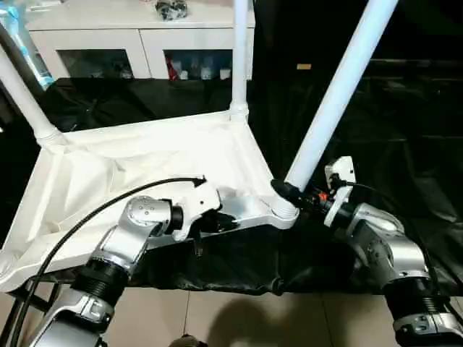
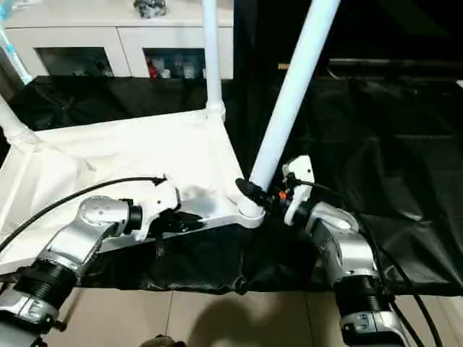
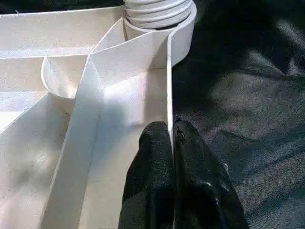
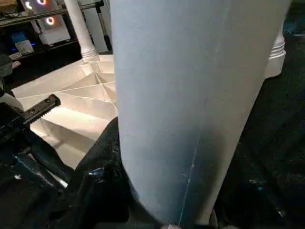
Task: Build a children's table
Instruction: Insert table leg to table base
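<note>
- My left gripper [image 3: 172,136] is pinched closed on the near rim wall of the tabletop [image 1: 145,155], one finger on each face of the thin wall, near the front right socket [image 1: 284,214].
- My right gripper [image 1: 291,193] stands about half open, its black fingers clamped round the base of the leg [image 1: 336,97] just above that socket.
- The tabletop lies upside down, ribs up, on a black sheet [image 1: 405,144]; two further legs, the rear-right leg [image 1: 239,54] and the rear-left leg [image 1: 22,94], rise from the far corner sockets.
- The held leg leans away from me and to the right; its ringed end sits at the socket, but I cannot tell how deep it is seated.
- Step in hand, as I judge it: seating this leg. To do it well I should bring the leg upright over the socket before pressing or turning, since a tilted entry would likely bind.
- The left grip should brace the rim against the right hand's push; the wall is thin and may flex or slip between the fingers.
- The sheet is creased and loose, so the tabletop could slide on it under sideways load.
- Beyond the sheet stands a white cabinet [image 1: 94,43] with glass doors; beige floor tiles [image 1: 239,318] show at the near edge.
</note>
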